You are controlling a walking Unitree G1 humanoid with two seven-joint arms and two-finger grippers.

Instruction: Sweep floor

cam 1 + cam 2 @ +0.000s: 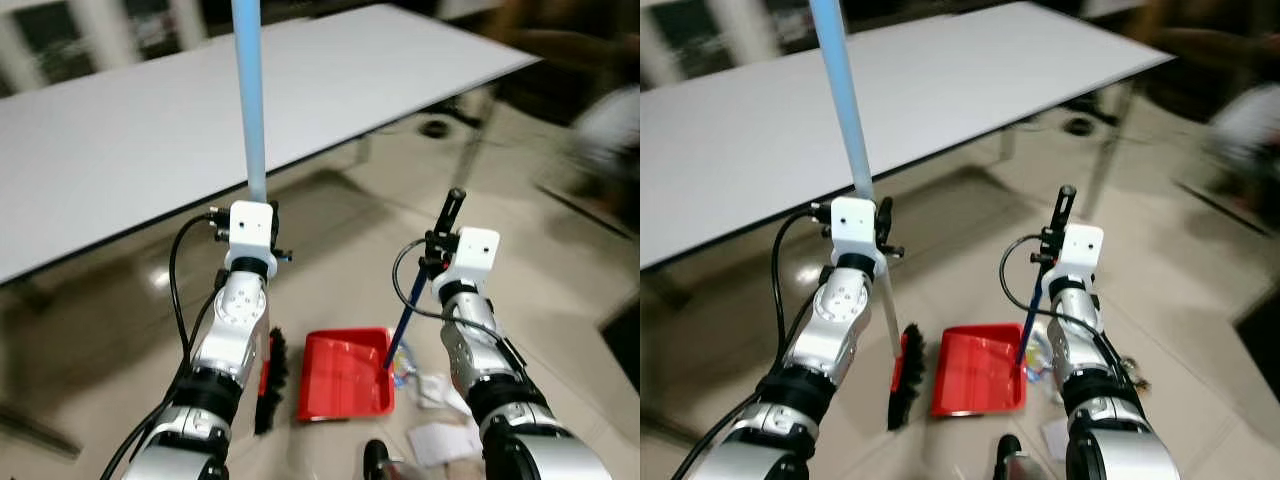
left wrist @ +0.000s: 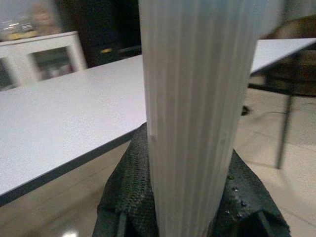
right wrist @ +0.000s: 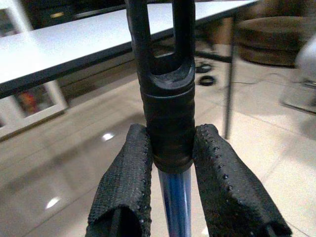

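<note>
My left gripper (image 1: 262, 212) is shut on the pale blue broom handle (image 1: 249, 95), which rises past the top of the head view. The broom's black and red brush head (image 1: 268, 380) rests on the floor just left of the red dustpan (image 1: 345, 375). My right gripper (image 1: 440, 245) is shut on the black grip of the dustpan's dark blue handle (image 1: 405, 320), which slants down to the pan's right rear corner. In the wrist views the ribbed broom handle (image 2: 197, 113) and the black grip (image 3: 165, 94) sit between the fingers. Scraps of white paper (image 1: 440, 435) lie right of the pan.
A long white table (image 1: 150, 130) stretches across the back, with thin metal legs (image 1: 478, 135) at the right. A dark blurred object (image 1: 560, 60) stands at the far right. Glossy beige floor (image 1: 560, 260) spreads to the right of my arms.
</note>
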